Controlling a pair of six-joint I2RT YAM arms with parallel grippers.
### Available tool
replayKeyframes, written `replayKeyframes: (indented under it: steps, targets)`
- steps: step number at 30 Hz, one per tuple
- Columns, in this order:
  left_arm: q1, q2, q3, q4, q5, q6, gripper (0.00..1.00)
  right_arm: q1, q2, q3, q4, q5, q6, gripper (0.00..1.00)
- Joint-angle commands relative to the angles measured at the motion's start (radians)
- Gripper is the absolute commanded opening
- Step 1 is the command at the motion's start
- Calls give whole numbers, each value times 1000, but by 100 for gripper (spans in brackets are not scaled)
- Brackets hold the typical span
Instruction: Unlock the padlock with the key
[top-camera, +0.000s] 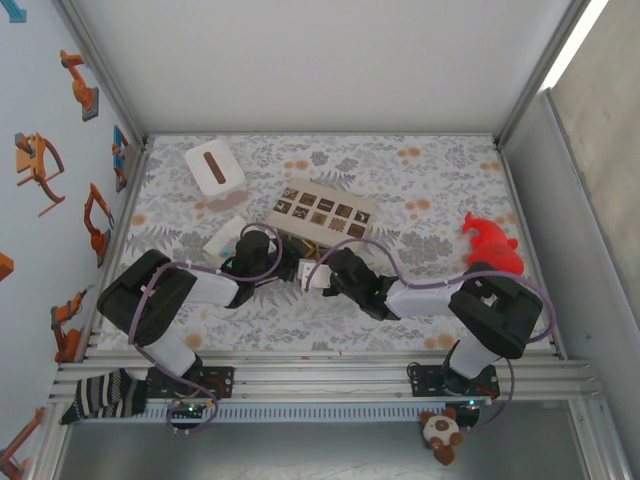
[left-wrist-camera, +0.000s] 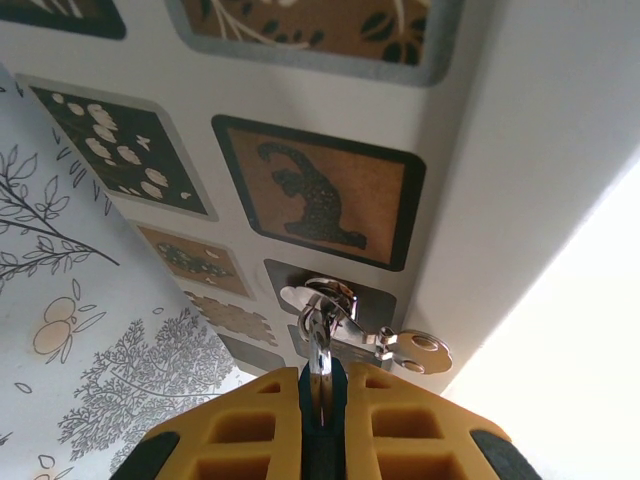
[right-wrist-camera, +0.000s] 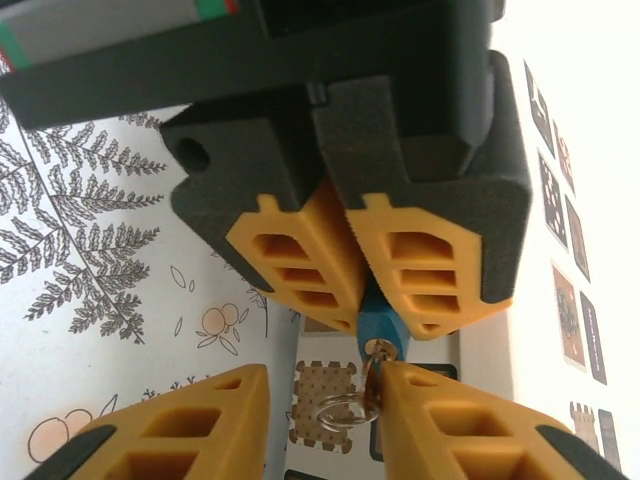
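Left tool (right-wrist-camera: 366, 312) is clenched on the small, rigid padlock (right-wrist-camera: 381, 326). Right tool (right-wrist-camera: 325, 388) stands released around the dangling key (right-wrist-camera: 377, 368) (light, slick, likely swingy); pinch its flat head.

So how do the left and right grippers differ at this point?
The left gripper is shut; the right gripper stands open. The left clamps a small blue piece; the right only straddles the key ring at its tip. Shared: yellow fingers, meeting tip to tip beside the patterned box.
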Motion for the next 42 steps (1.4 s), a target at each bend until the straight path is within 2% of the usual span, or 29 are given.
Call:
replayKeyframes:
  steps: [1, 13, 19, 24, 27, 36, 42]
  targets:
    - [-9, -4, 26, 88, 15, -13, 0, -4, 6, 22, 40, 12, 11, 29]
    - [-8, 2, 22, 103, 14, -22, 0, -3, 17, 24, 69, 57, 38, 14]
    - [-9, 14, 15, 133, 11, -36, 0, -3, 31, 25, 94, 99, 77, 2]
    - [-10, 29, 9, 153, 8, -46, 0, -2, 35, 23, 111, 119, 149, 0]
    - [-12, 43, 9, 169, 7, -52, 0, -2, 37, 26, 115, 139, 229, 0]
    - [-23, 71, 6, 179, -20, -55, 0, 2, 19, 49, 28, 148, 656, 0]
    - [-33, 104, 21, 188, -28, -55, 0, 3, 32, 1, 104, 166, 743, 0]
